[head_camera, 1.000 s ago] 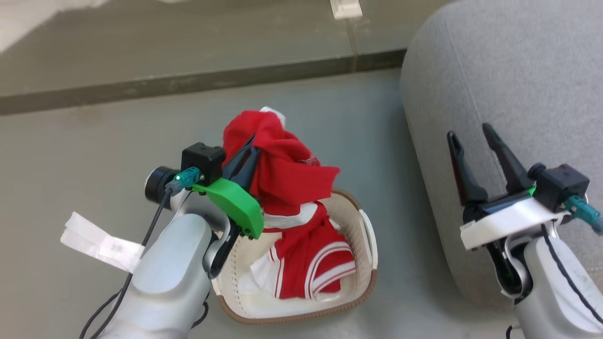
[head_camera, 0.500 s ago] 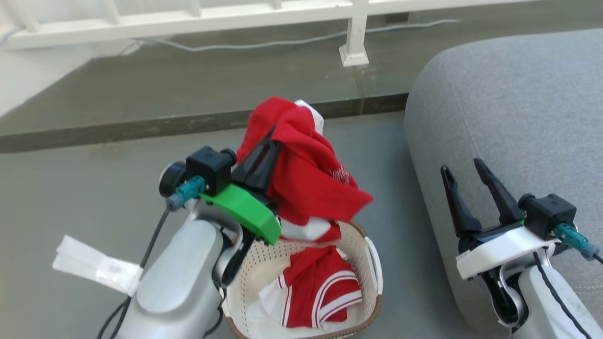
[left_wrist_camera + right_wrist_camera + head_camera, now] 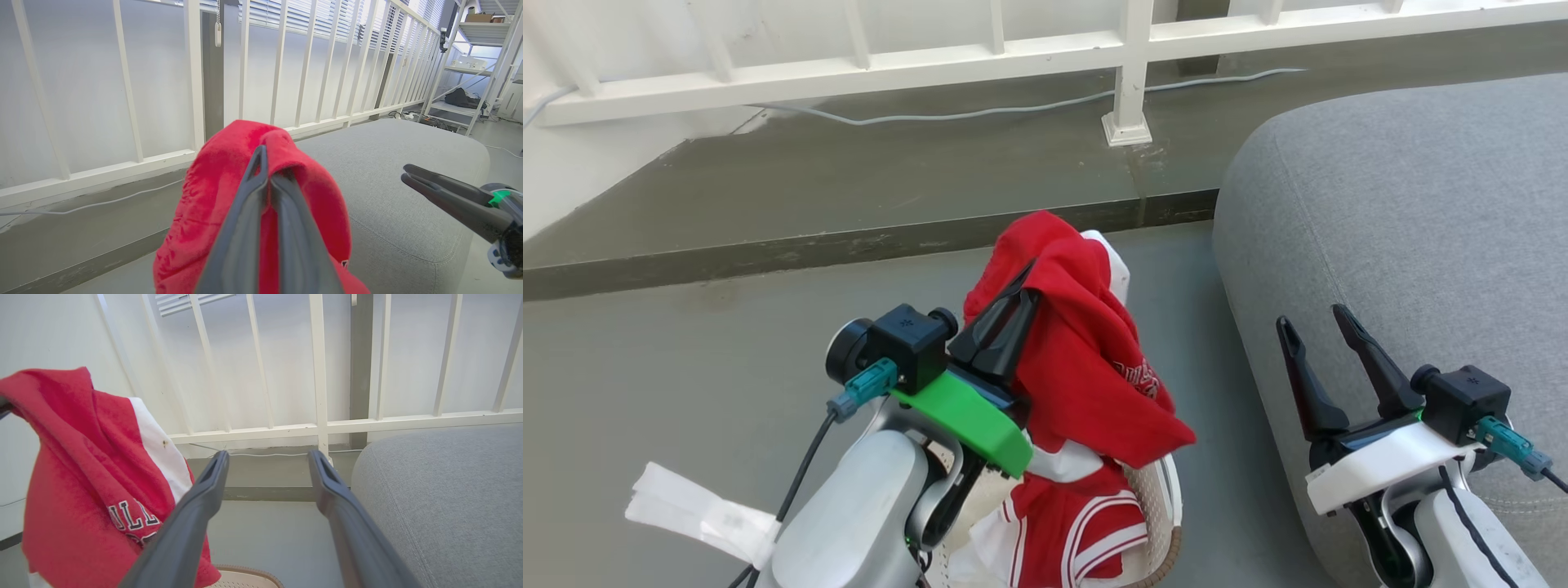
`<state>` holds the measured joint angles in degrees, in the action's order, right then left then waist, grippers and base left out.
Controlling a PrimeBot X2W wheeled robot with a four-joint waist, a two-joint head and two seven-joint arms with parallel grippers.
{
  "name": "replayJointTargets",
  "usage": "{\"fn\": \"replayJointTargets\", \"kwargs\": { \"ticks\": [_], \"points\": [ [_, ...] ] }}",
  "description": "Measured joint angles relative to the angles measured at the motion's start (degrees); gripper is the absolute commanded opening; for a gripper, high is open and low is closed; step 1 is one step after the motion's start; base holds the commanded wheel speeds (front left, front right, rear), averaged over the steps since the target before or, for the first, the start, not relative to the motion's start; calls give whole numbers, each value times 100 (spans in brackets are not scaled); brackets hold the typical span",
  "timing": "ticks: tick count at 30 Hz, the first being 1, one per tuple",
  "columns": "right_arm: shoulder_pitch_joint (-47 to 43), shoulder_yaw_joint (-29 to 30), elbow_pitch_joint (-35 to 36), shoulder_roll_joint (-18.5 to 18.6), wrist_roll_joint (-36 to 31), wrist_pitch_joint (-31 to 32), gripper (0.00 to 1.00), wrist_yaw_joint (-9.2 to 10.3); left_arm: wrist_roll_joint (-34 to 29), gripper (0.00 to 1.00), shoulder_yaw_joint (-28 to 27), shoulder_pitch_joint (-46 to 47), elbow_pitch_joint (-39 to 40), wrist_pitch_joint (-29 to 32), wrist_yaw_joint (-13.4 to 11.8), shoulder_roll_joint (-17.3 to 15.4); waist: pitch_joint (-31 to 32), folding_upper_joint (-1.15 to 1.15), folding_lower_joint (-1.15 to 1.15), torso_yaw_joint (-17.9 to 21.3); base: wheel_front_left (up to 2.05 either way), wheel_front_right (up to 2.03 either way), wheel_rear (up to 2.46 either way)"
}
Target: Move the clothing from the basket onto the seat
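Your left gripper (image 3: 1027, 274) is pinched fully closed on a red garment (image 3: 1086, 384), one piece of the clothing, which drapes over the dark fingers and hangs down above the basket (image 3: 1170, 549). A white panel and printed lettering show on its side. Whether its lower edge touches the striped garment (image 3: 1086, 523) lying inside the basket, you cannot tell. The basket stands on the floor (image 3: 686, 367) just beside the seat (image 3: 1421, 229). Your right gripper (image 3: 1312, 317) is spread wide, holding nothing, poised at the seat's rounded edge.
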<state>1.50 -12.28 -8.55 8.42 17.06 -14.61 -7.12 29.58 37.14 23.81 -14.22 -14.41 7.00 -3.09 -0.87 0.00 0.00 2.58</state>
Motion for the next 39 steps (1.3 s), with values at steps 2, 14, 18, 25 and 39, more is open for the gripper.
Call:
{"fn": "replayJointTargets", "kwargs": {
  "ticks": [2,14,18,25,39],
  "points": [
    [-37,-34,64,2,-1,0,100,0,-1,0,2,-81,101,12,-2,-31,11,0,0,17,0,0,0],
    [-89,-367,398,-2,7,0,100,0,-1,0,34,-335,543,186,-116,-166,46,0,0,46,0,0,0],
    [-85,-786,573,-52,12,1,100,0,-1,0,51,-393,634,256,-146,-188,61,0,0,39,0,0,0],
    [-27,-1686,792,-124,107,30,100,0,1,0,79,-428,784,327,-158,-193,80,0,0,18,0,0,0],
    [511,-2538,394,-145,318,53,100,0,0,0,189,-501,1100,486,-199,-203,82,0,0,-62,0,0,0]
  ]
}}
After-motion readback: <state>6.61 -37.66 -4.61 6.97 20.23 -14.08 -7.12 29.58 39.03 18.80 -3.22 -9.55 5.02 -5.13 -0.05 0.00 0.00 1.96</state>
